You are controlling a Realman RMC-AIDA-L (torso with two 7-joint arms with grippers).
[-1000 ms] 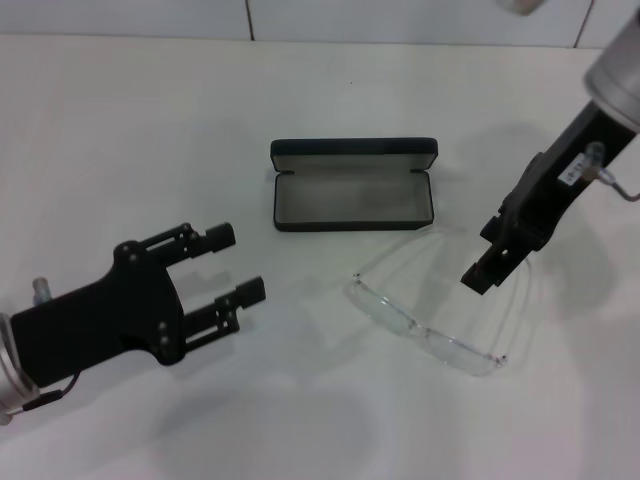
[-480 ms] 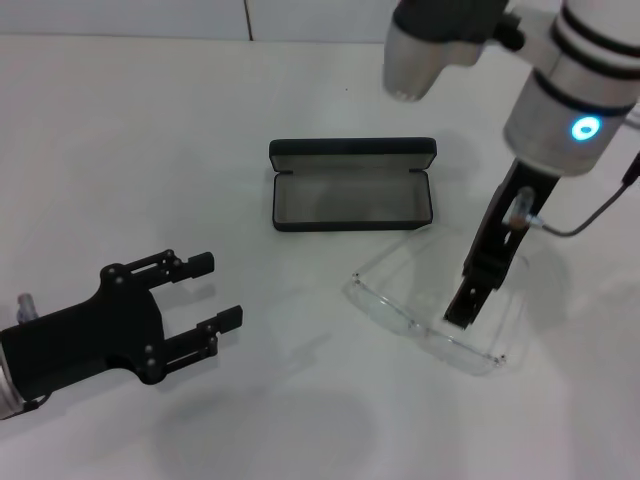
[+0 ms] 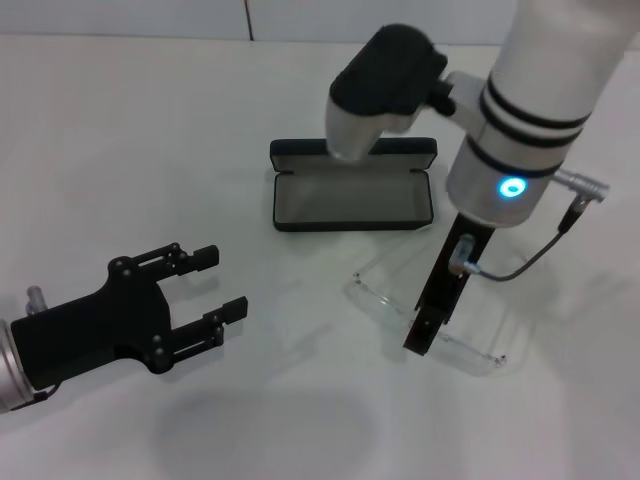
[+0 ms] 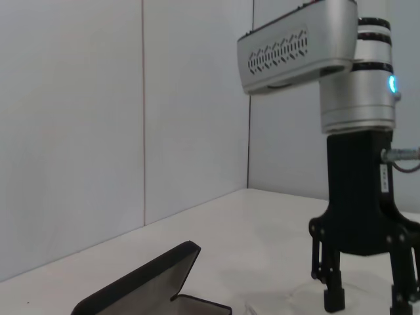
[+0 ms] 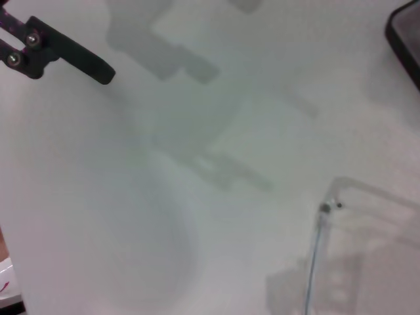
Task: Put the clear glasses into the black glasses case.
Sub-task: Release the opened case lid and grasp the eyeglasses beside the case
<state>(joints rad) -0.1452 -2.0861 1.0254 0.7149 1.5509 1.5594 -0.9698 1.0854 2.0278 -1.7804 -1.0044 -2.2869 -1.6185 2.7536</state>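
With my right gripper open over the glasses in front of the case, I should straddle the front frame before closing.

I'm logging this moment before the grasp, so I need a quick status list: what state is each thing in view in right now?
black glasses case: lid open, empty, resting on the table.
clear glasses: lying on the table in front of the case, arms unfolded, not in the case.
right gripper: down over the glasses' front, fingers apart.
left gripper: open, holding nothing, off to the left.
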